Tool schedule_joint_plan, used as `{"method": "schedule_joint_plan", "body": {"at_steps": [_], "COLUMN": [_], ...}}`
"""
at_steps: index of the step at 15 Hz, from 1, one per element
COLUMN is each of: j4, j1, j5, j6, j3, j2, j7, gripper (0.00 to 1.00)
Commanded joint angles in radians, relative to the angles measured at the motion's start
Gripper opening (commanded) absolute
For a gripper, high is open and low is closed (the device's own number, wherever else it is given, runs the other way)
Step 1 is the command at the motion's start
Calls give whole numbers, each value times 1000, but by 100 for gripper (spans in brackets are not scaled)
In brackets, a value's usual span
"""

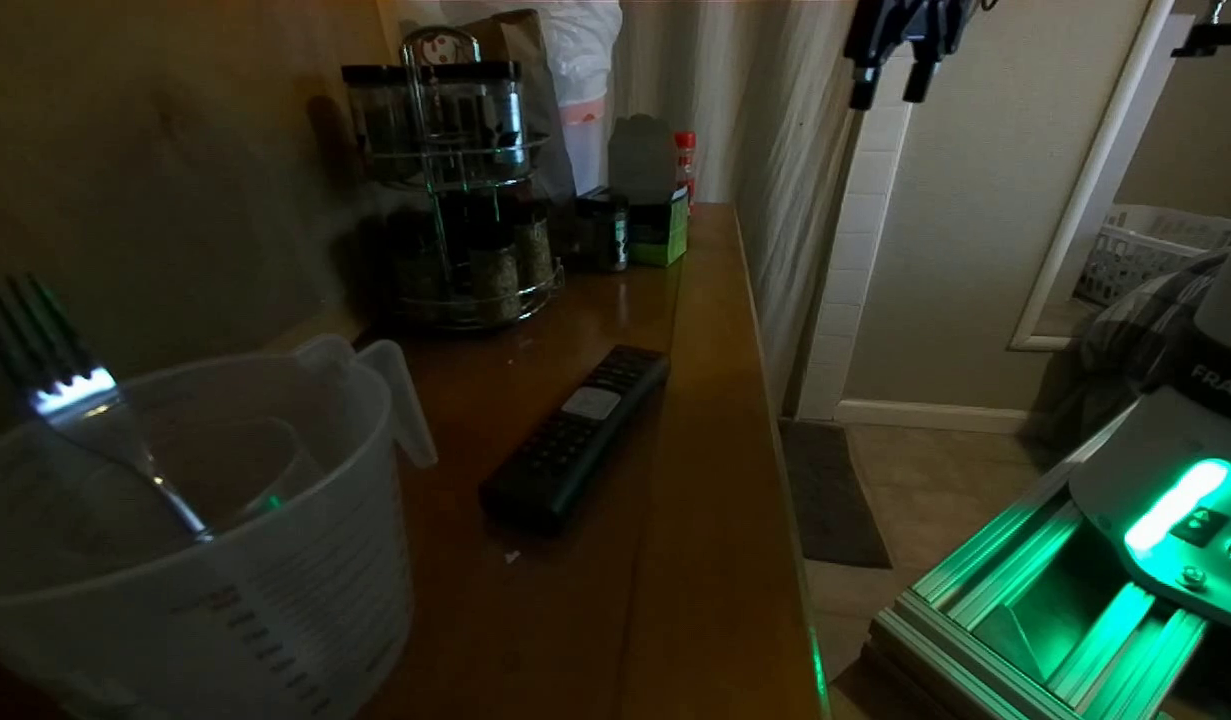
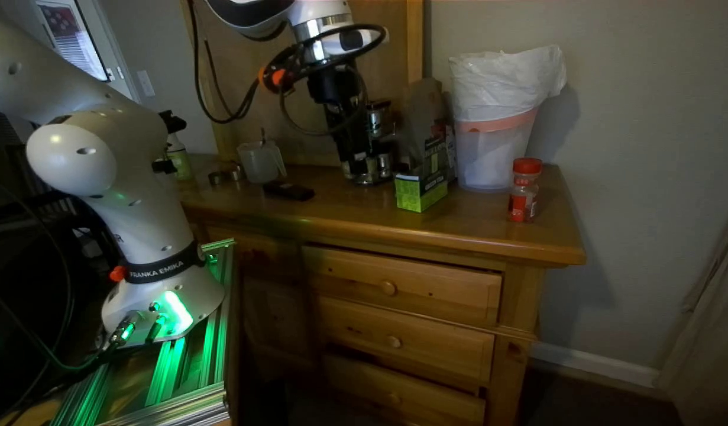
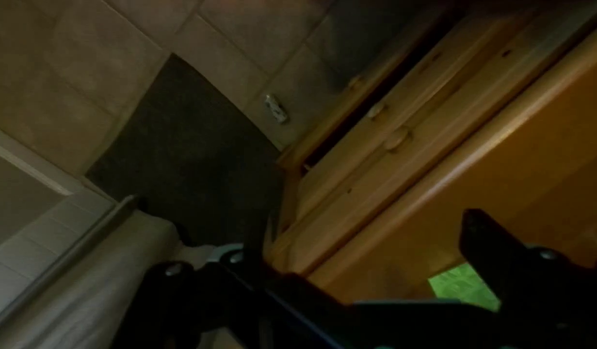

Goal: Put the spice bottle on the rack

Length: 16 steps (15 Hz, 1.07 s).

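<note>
Well, one spice bottle (image 1: 601,236) beside one rack (image 1: 465,186), jaws parted.

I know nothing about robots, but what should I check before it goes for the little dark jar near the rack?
1. End effector open and empty: ok; nothing sits in its grip.
2. Spice bottle upright: ok; it stands on the counter near the rack.
3. Spice bottle visible in the wrist view: not ok; it can't be made out there.
4. Room between spice bottle and green box: cannot tell; they look close together.
5. Free place on the rack: cannot tell; too dark in there.
</note>
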Motion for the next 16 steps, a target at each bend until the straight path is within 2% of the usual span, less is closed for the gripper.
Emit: {"method": "schedule_joint_plan", "body": {"at_steps": [1,3,7,8,12,16], "j4": [63,99,187,124,136,137], "j1": [139,207,247,222,217,302], "j5": [137,191,205,181,179,307], "j6": [63,121,218,189,194,286], "j3": [41,71,107,125,133,106], "j2": [93,152,281,198,222,291], "j7": [-49,-61,-78,-38,-38,-157], "gripper": [100,100,100,100,100,100]}}
